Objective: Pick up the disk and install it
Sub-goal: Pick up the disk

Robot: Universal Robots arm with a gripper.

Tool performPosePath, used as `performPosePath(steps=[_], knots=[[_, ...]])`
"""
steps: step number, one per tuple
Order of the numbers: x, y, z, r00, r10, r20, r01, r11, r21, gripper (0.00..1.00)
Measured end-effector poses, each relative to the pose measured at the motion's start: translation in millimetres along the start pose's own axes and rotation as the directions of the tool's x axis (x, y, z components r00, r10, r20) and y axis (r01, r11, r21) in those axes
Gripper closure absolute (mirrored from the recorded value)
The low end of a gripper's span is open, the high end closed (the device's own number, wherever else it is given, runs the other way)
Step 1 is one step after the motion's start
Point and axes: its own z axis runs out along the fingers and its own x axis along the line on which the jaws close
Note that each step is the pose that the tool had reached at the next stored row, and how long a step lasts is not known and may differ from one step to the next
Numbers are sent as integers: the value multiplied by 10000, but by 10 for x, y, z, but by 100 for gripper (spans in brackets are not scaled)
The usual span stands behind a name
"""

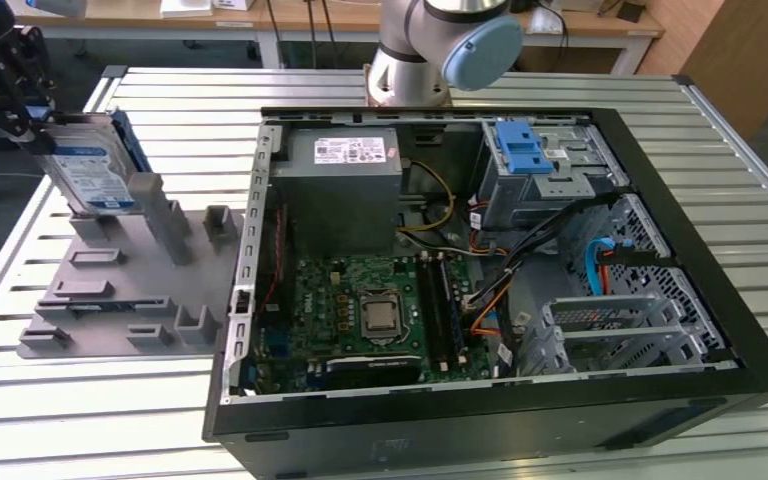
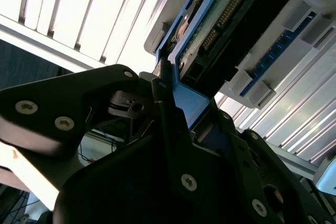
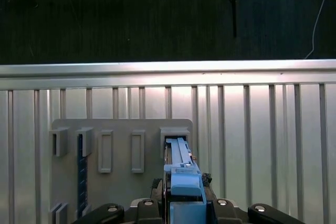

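The disk (image 1: 91, 170), silver with a white-and-blue label and a blue bracket, stands on edge at the back of a grey holder plate (image 1: 117, 290) on the exterior view's left. My black gripper (image 1: 35, 122) is at its upper end, shut on the bracket. In the first wrist view the disk's blue edge (image 3: 181, 169) runs from between my fingers (image 3: 152, 203) to a slot in the plate (image 3: 176, 132). The second wrist view shows the disk's underside (image 2: 231, 19) with its circuit board, and my gripper (image 2: 181, 114) clamped on the blue bracket.
An open computer case (image 1: 704, 200) lies flat on the slatted metal table (image 1: 91, 420), on the exterior view's right of the plate. Inside are a grey power-supply box (image 1: 344, 160), a cage with a blue latch (image 1: 531, 155) and the motherboard (image 1: 371, 310). The arm's base (image 1: 424, 50) stands behind the case.
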Motion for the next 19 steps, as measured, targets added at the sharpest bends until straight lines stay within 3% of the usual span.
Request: performPosePath(steps=[6, 19], knots=[[-1, 0, -64, 10000, 0, 0, 0, 10000, 0, 64], [-2, 0, -68, 10000, 0, 0, 0, 10000, 0, 64]])
